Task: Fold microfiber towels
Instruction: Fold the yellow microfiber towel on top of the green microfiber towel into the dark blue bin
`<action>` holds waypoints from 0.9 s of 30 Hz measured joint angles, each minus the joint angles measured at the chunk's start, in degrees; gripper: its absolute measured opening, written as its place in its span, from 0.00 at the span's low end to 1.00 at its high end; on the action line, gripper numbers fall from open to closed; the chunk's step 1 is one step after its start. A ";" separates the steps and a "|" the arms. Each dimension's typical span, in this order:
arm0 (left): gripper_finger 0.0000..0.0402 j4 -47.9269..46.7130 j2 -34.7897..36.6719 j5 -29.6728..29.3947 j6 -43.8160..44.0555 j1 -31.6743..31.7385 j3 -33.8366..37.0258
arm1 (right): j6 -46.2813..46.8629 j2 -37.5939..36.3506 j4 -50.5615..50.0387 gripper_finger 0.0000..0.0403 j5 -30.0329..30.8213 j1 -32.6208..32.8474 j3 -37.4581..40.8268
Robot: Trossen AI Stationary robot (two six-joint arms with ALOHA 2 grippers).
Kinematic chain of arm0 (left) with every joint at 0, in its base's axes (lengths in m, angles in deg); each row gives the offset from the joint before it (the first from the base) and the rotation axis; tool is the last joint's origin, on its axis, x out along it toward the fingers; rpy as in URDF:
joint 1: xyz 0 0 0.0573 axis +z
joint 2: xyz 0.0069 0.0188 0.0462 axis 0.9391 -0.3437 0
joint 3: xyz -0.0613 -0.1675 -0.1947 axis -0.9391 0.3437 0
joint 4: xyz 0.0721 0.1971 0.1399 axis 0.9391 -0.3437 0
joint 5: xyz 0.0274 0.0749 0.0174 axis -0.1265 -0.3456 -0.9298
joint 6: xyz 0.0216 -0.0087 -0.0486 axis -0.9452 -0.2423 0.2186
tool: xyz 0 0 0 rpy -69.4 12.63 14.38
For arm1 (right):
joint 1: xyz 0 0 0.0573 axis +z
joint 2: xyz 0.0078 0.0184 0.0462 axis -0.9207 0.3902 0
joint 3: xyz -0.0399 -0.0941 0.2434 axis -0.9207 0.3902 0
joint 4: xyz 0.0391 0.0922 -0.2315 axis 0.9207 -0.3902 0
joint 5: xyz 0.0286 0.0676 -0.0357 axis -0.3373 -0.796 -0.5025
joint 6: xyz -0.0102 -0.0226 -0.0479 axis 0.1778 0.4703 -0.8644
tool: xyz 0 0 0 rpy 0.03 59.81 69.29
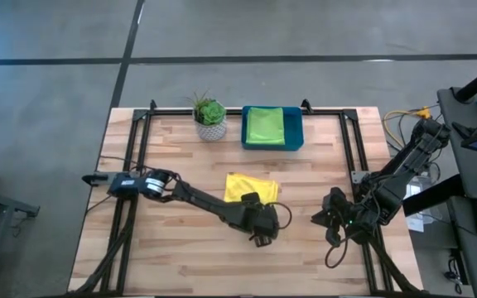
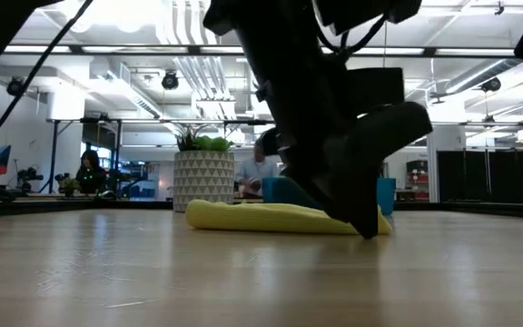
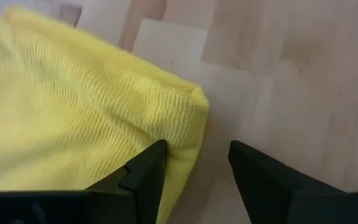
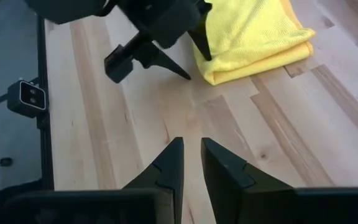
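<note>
Room: open hall with ceiling pipes and lights beyond the table; people sit far back.
Table: pale butcher-block wooden table (image 1: 180,257) – bare planks along the near side.
Tray: rigid teal-blue plastic tray (image 1: 296,136) at the far edge, light green cloth (image 1: 265,124) inside.
Towel: ribbed yellow microfiber towel (image 1: 249,185), folded, mid-table.
Left gripper (image 3: 194,171): fingers apart, one touching the towel's corner – gripping nothing.
Right gripper (image 4: 191,163): narrow gap, empty, well apart.

A folded towel (image 1: 251,187) lies mid-table, a tray (image 1: 296,137) behind it, a plant pot (image 1: 210,130) beside the tray.
</note>
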 joint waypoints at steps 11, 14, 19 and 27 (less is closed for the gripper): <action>0.07 1.36 -0.21 4.84 6.21 3.44 5.21 | 0.37 0.00 1.63 0.13 -0.49 0.26 0.01; 0.02 0.83 0.74 4.50 5.06 3.40 4.68 | 0.15 0.00 1.69 0.13 -0.49 0.26 0.01; 0.00 0.06 6.18 4.71 -0.91 3.44 4.03 | -3.52 0.00 3.51 0.13 0.42 0.24 0.01; 0.00 0.66 20.44 4.60 -11.57 3.95 5.16 | -26.74 0.80 20.19 0.14 7.23 -1.74 0.00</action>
